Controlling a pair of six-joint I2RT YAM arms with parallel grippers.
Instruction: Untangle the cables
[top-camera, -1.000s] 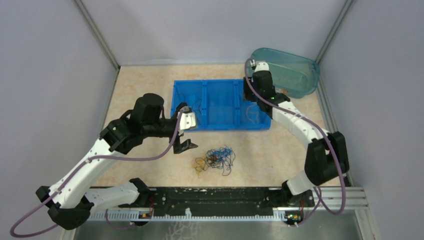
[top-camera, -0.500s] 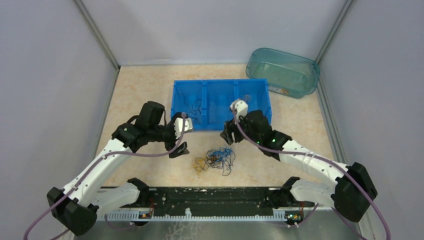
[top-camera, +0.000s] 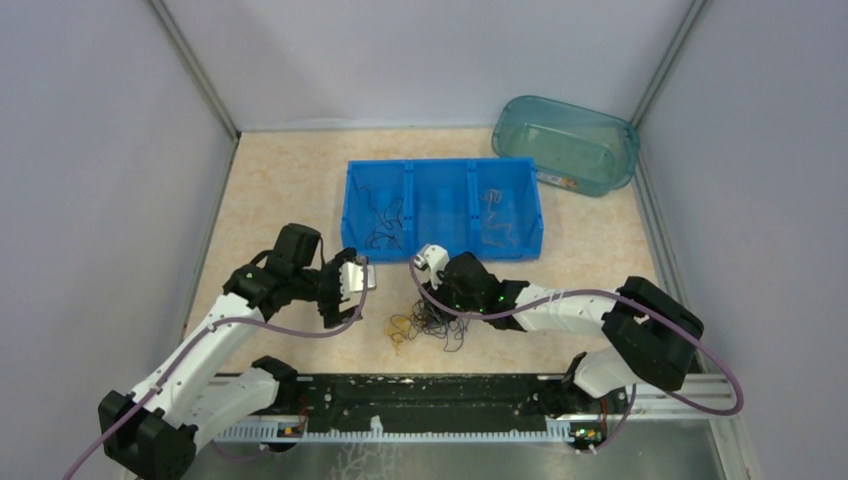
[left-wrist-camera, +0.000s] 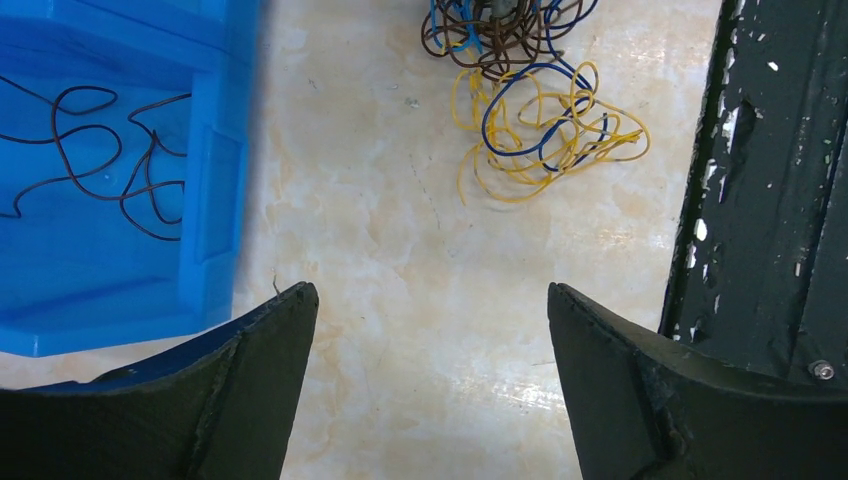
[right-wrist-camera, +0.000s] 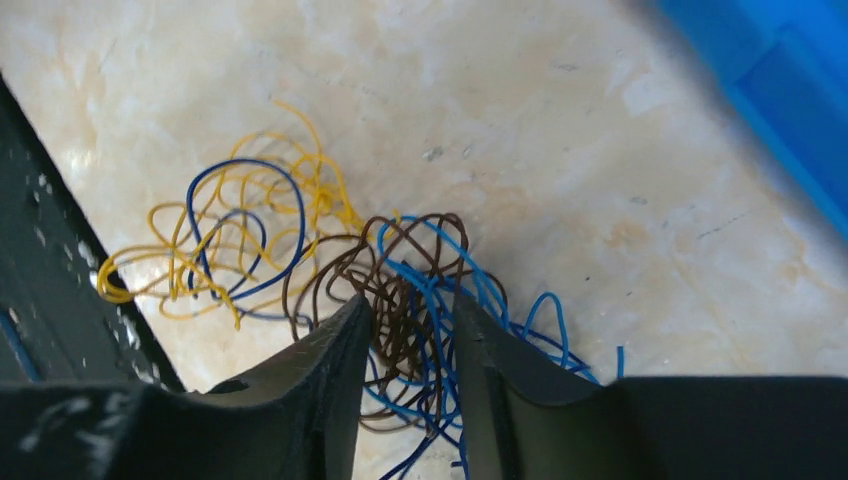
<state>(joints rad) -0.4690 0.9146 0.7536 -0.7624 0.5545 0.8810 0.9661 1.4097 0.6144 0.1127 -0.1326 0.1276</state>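
Slack, mostly: these wires look featherlight and limp, with just enough spring to hold a curl, so I expect each to drag its neighbours along rather than slide free. My left gripper hangs spread wide and empty over bare table. The blue bin is on one side of it, with a few dark strands loose in its end compartment, and the black base rail is on the other. Ahead of those fingers, well apart, the cables lie as one small tangle on the table between bin and rail. Its left lobe is yellow loops threaded by a dark blue wire, open and airy. I judge my left fingers could pinch a single strand there and hold it as an anchor. To the right is the tight part, a brown knot woven through with light blue. My right gripper is down on it, fingers set to a narrow slot with brown and blue strands running through the gap; the pads do not look closed on them. Such thin insulation is probably slippery. A pinch across several strands would likely lift the whole clump, so one brown loop at the knot's edge seems the better hold.
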